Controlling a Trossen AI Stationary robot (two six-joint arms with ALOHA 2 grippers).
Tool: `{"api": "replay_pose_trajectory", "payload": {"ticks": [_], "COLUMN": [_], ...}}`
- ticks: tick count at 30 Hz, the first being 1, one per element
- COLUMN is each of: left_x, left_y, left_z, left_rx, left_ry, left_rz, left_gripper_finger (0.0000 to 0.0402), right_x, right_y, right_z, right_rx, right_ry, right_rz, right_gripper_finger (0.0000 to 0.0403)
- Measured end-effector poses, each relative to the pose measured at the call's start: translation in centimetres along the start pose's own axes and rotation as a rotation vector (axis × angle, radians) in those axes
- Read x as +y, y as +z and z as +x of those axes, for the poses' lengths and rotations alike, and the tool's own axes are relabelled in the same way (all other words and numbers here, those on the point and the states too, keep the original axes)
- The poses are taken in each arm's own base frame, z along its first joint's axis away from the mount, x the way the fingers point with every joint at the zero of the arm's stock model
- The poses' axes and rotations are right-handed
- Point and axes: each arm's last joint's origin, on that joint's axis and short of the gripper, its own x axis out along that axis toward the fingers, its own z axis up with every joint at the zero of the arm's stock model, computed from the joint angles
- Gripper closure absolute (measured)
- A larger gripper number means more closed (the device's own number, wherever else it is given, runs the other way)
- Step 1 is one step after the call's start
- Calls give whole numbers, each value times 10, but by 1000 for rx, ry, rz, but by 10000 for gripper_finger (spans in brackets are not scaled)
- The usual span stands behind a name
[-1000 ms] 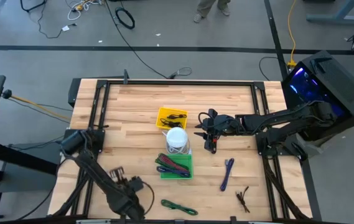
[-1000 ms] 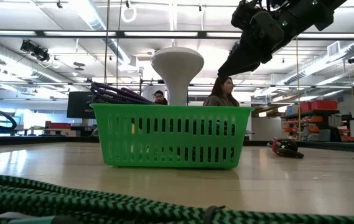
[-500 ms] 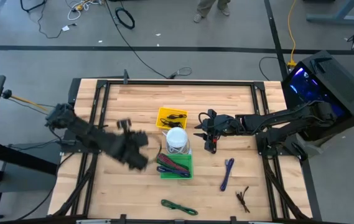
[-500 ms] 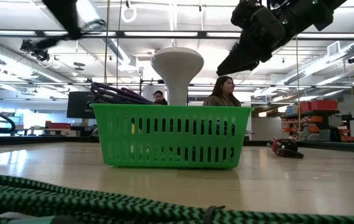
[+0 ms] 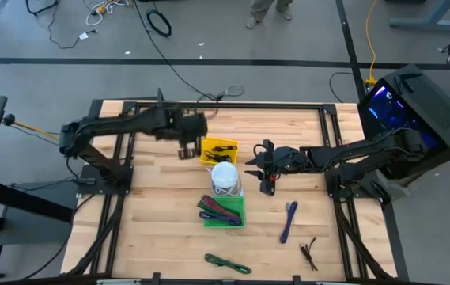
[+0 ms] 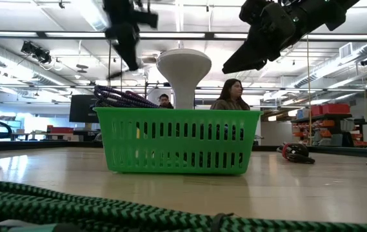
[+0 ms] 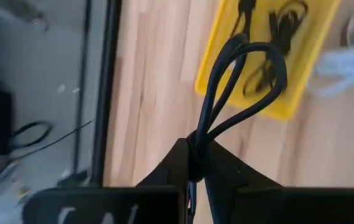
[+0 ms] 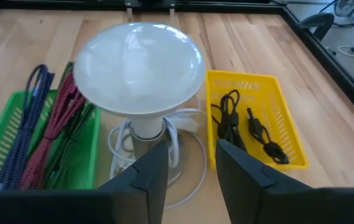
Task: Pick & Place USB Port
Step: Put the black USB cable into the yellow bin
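High view: a small dark piece with red on it is seen as part of the right gripper, right of the white funnel-shaped piece [image 5: 225, 176] and well clear of the yellow tray [image 5: 203, 150] and the green basket [image 5: 240, 222]. Right gripper [image 5: 262, 166] is held above the bare wood. From above, contact cannot be confirmed. In the low view that gripper is shown raised off the table, so no grasp is judged to be made yet. In the right wrist view its fingers [image 8: 152, 171] are seen apart with nothing between them, and the port itself is not shown there. Left gripper [image 5: 183, 149] is held at the yellow tray's outer edge. In the left wrist view it is clamped on a dark looped cable [image 7: 211, 93], which hangs over the tray. That is the task piece. Step in hand is judged as carrying the cable to the yellow tray: pick done, place not finished. Next move calls for the left gripper to lower the cable into the yellow tray. The drop location is not given by the task.
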Motion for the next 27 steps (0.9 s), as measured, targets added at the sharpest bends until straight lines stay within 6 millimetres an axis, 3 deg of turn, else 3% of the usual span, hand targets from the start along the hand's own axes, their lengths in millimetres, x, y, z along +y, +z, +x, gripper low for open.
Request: {"api": "replay_pose_trajectory", "payload": {"ticks": [4,16,27], "left_x": [19,17,-8], "left_y": [2,7,10], "left_z": [30,78,130], "left_rx": [-134,-445,-302], "left_ry": [-101,-331,-473], "left_rz": [30,113,96], "left_gripper_finger": [374,374,374], "right_x": [8,17,16], "right_y": [-2,1,3], "right_z": [-1,-3,-3], "right_rx": [20,-17,-37], "right_ry": [24,52,26], "right_rz": [1,-11,4], "right_gripper_finger": [268,268,268]}}
